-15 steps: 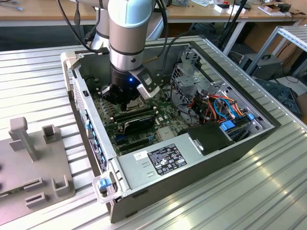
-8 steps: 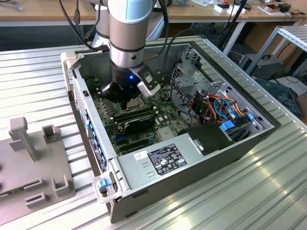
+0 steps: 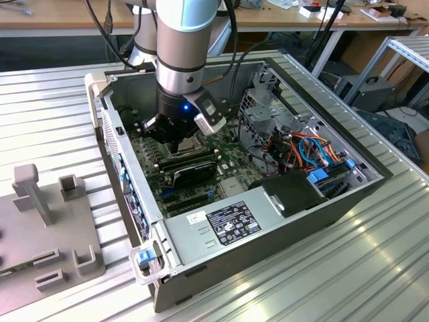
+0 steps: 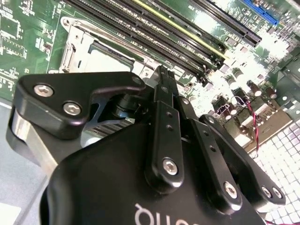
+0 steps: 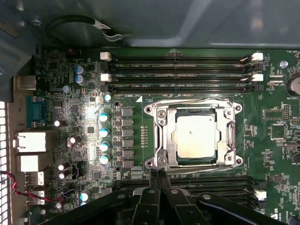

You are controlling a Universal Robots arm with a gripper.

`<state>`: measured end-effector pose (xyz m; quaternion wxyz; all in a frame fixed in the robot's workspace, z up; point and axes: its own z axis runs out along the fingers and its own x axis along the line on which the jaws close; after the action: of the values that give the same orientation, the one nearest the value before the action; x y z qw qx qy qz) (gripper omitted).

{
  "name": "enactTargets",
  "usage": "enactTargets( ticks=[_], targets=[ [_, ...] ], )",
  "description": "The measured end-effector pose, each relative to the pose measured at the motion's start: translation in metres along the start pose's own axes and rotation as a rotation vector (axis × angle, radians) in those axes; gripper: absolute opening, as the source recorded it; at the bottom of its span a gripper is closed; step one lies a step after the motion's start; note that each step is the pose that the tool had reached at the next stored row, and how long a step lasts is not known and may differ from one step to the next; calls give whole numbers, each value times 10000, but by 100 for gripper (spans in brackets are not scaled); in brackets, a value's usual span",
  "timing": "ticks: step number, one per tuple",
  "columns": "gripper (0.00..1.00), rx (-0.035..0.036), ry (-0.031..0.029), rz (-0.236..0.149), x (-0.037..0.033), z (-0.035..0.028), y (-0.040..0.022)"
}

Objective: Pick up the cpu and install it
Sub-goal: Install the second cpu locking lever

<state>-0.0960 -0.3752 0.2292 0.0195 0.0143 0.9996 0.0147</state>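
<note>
Silver-grey metal marks the cpu (image 5: 197,136), a small flat square that lies level inside the socket (image 5: 161,140) on the green motherboard (image 5: 272,140), its metal frame surrounding the chip on all sides, so the chip appears already seated where it belongs. An open desktop computer case (image 3: 335,201) lies on its side on a ribbed metal table (image 3: 53,114), which leaves the board facing up for access from above. One robot arm (image 3: 184,40) reaches straight down into the case, and its black gripper (image 5: 159,174) hangs just above the board at the socket's edge, beside the long black memory slots (image 5: 178,70). In both wrist views its two thin fingers (image 4: 161,89) are pressed together with nothing between them, so the tool carries no part. A grey power-supply box (image 3: 221,225) fills the near end of the case, and a grey parts fixture (image 3: 40,221) rests on the table at the exterior view's left.
</note>
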Motion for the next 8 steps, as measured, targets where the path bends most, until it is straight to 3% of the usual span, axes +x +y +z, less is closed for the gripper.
enactTargets(
  ticks=[4, 8],
  targets=[
    [11, 1, 5, 2, -1, 0, 8],
    [11, 2, 6, 0, 2, 3, 84]
  ],
)
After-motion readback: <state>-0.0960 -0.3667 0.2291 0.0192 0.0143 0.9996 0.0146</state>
